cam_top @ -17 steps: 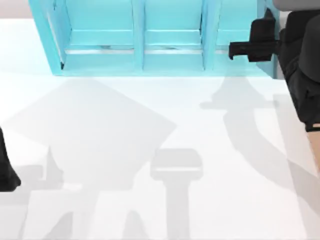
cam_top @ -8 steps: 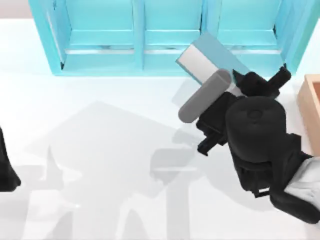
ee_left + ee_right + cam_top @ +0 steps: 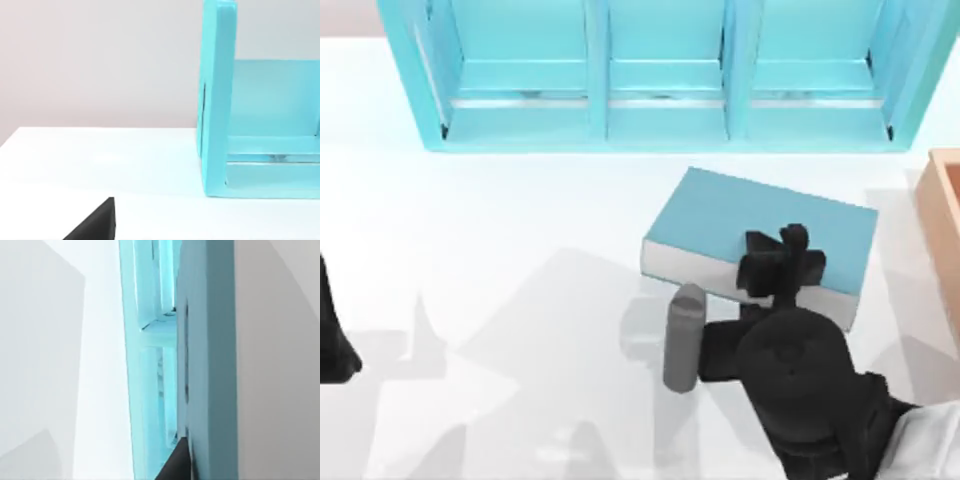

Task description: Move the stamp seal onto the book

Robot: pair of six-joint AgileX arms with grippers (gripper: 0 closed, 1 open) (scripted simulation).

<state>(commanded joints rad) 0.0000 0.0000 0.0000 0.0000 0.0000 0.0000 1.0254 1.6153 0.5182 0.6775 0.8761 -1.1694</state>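
Note:
The book [image 3: 760, 225], teal cover with white page edges, is held level just above the table right of centre. My right gripper [image 3: 782, 262] is at the book's near edge and shut on the book. In the right wrist view the book [image 3: 210, 340] stands very close along a dark fingertip [image 3: 175, 465]. The stamp seal is out of view. My left arm [image 3: 332, 340] stays parked at the table's left edge.
A light cyan shelf unit [image 3: 650, 90] with compartments runs along the back, and its end wall [image 3: 217, 100] is near the left wrist camera. An orange-tan wooden box [image 3: 945, 230] stands at the right edge. White table spreads across the left and middle.
My right arm pulled the book away from the shelf, brought it toward the front and levelled it above the table. The left arm has not moved.

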